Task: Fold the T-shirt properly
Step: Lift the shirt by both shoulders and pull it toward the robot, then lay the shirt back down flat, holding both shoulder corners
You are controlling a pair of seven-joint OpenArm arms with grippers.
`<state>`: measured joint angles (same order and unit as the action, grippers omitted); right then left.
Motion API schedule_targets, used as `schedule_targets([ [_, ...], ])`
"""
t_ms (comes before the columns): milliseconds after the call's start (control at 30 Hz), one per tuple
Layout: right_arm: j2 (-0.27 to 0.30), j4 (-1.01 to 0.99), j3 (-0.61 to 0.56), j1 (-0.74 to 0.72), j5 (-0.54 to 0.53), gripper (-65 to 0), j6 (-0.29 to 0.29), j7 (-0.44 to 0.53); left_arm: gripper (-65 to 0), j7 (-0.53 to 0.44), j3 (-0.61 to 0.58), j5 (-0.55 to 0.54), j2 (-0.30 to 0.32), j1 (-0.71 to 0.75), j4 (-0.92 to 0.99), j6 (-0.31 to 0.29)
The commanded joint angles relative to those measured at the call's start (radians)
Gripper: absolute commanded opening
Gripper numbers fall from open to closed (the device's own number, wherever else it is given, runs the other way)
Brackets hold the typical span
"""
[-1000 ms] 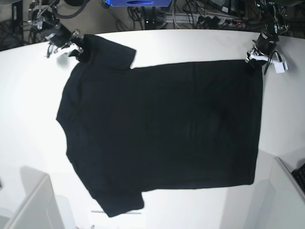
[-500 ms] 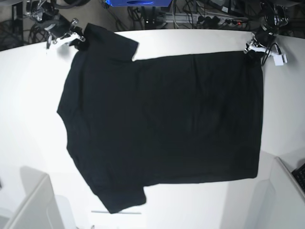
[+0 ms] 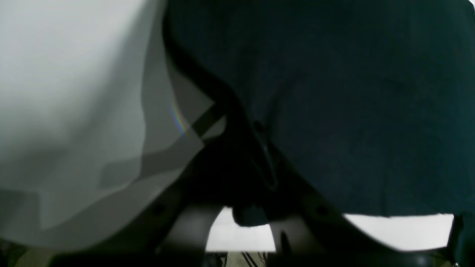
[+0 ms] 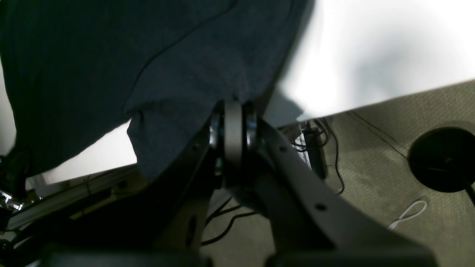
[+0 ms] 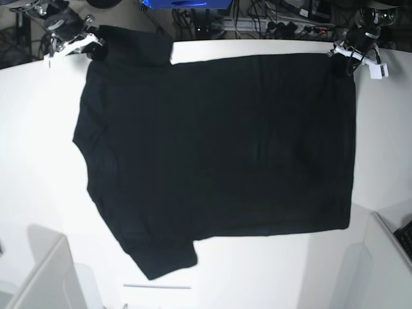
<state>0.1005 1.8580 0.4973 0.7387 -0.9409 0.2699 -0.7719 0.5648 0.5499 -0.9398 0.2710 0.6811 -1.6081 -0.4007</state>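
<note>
Lying spread on the white bench (image 5: 38, 161), the T-shirt (image 5: 219, 148) shows no readable print; left tool (image 5: 344, 59) and right tool (image 5: 95, 49) each pinch a far corner, cables (image 5: 283, 26) beyond.

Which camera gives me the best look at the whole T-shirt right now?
Base view: the T-shirt lies spread across the white table, outline complete. Both wrist views show mostly pinched dark cloth close up.

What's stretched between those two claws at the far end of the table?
In the base view, only the T-shirt: its far edge spans from right gripper to left gripper.
</note>
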Motion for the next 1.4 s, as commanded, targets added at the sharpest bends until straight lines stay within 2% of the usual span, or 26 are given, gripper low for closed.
schedule_targets([
  [0, -0.003, 0.029, 0.005, 0.017, -0.020, -65.0, 0.007, 0.010, -65.0, -0.015, 0.008, -0.011, 0.012, 0.019, -0.021, -0.008],
  [300, -0.003, 0.082, 0.002, -0.006, -0.020, -65.0, 0.007, 0.009, -65.0, -0.015, 0.009, -0.011, 0.012, 0.033, -0.033, -0.008],
  [467, 0.003, 0.101, 0.008, -0.054, -0.020, -65.0, 0.002, 0.007, -65.0, -0.015, 0.009, -0.011, 0.012, 0.033, -0.102, 0.000],
  [567, 0.003, 0.102, 0.011, -0.098, -0.020, -65.0, 0.001, -0.053, -65.0, -0.015, 0.008, -0.012, 0.014, 0.027, -0.140, 0.065],
  [633, 0.000, 0.102, 0.034, -0.132, -0.020, -65.0, 0.001, -0.097, -65.0, -0.015, 0.003, -0.012, 0.014, 0.007, -0.156, 0.087],
  [733, -0.005, 0.101, 0.056, -0.190, -0.019, -65.0, 0.001, -0.165, -65.0, -0.010, 0.003, -0.012, 0.014, -0.010, -0.157, 0.092],
  [800, -0.005, 0.101, 0.070, -0.221, -0.019, -65.0, 0.001, -0.195, -65.0, 0.028, 0.009, -0.012, 0.014, -0.016, -0.159, 0.099],
  [1033, -0.003, 0.098, 0.079, -0.301, -0.017, -65.0, -0.002, -0.252, -65.0, 0.087, 0.011, -0.012, 0.012, -0.082, -0.159, 0.101],
  [1167, -0.003, 0.096, 0.076, -0.339, -0.017, -65.0, -0.062, -0.252, -65.0, 0.088, 0.011, -0.012, 0.012, -0.103, -0.156, 0.101],
  [1300, 0.002, 0.094, 0.073, -0.382, -0.016, -65.0, -0.074, -0.252, -65.0, 0.087, 0.011, -0.012, 0.014, -0.122, -0.154, 0.102],
  [1367, 0.002, 0.094, 0.073, -0.400, -0.016, -65.0, -0.074, -0.252, -65.0, 0.087, 0.011, -0.011, 0.014, -0.131, -0.142, 0.128],
])
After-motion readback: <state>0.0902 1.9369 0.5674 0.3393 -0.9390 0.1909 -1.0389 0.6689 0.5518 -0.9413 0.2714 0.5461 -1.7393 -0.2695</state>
